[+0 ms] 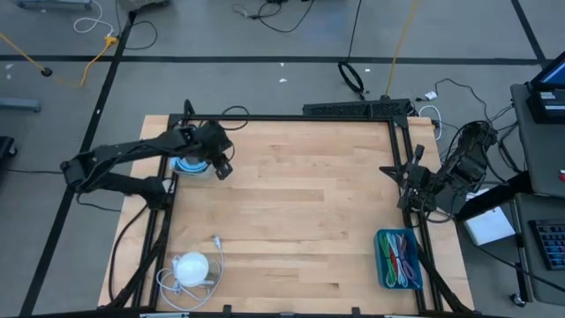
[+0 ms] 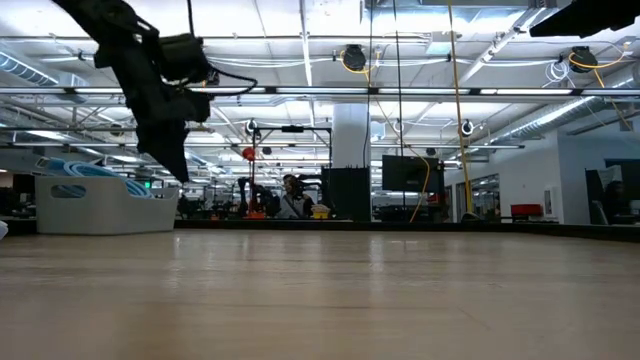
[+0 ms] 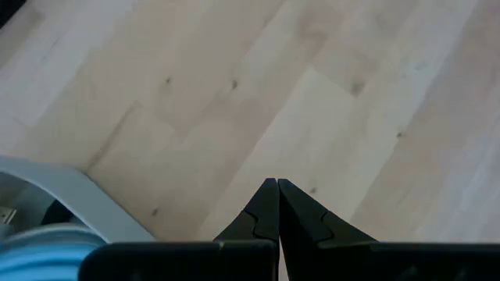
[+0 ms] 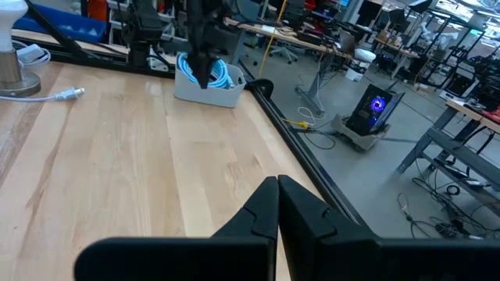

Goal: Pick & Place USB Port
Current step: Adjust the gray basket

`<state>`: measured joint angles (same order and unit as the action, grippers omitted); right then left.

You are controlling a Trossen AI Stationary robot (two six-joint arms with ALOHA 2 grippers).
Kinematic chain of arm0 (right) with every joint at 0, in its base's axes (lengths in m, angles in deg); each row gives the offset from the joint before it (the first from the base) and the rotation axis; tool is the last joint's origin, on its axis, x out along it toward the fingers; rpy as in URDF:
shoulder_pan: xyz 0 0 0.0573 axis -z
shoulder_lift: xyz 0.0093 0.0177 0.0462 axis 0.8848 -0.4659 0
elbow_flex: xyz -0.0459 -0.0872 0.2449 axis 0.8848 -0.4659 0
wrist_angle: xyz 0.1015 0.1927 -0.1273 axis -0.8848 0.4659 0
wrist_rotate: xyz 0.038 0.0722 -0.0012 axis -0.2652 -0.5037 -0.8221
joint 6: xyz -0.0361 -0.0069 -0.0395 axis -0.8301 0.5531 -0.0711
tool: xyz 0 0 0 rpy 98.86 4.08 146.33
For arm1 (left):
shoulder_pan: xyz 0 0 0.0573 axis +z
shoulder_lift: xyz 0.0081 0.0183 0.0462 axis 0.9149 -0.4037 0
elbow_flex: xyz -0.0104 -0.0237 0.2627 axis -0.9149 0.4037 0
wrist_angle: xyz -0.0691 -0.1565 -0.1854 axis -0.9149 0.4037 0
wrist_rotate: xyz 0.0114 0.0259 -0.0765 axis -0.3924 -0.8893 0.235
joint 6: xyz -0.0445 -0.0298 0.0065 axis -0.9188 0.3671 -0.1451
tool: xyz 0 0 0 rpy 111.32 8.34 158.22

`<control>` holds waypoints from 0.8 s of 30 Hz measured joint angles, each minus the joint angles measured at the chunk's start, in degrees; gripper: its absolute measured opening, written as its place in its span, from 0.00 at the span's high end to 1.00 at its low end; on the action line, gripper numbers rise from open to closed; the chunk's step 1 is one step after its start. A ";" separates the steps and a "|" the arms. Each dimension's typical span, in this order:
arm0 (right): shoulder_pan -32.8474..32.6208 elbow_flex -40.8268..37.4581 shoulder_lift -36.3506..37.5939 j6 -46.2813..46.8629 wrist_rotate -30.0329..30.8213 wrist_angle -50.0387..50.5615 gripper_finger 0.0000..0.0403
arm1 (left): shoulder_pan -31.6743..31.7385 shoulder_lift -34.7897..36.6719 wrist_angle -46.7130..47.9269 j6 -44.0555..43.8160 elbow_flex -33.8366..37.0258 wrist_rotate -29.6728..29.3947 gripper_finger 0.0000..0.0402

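Upper left of the overhead view, your left claw [image 1: 222, 168] hangs closed, empty, beside the white bin [image 1: 191, 167]; descending risks clipping its rim.

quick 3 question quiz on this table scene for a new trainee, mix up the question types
1. True or false: the left gripper is shut and holds nothing.
2. Which arm is nearer the white bin of blue cable? A) left B) right
3. Fill in: the blue tray of coloured cables lies at the table's near ____ corner.

Key:
1. True.
2. A. The right gripper, also shut, waits at the table's right edge.
3. Right; the white lamp-like device with its cable lies at the near left.
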<state>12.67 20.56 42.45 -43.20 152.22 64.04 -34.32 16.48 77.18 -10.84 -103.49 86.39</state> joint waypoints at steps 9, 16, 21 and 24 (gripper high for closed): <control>0.00 -0.01 0.00 0.00 0.01 0.00 1.00 | 4.77 -8.39 1.66 3.01 -0.02 -2.07 1.00; 0.00 0.01 0.00 0.00 -0.01 0.00 1.00 | 7.89 -12.61 1.42 5.35 -0.02 -5.98 1.00; 0.00 0.01 0.00 0.00 -0.01 0.00 1.00 | 10.53 -12.64 1.01 5.55 -0.08 -9.72 1.00; 0.00 0.01 -0.02 0.00 -0.01 0.00 1.00 | 12.28 -12.62 0.91 5.55 -0.13 -9.79 1.00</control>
<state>12.67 20.56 42.43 -43.20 152.21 64.04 -22.04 3.87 78.08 -5.29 -103.62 76.60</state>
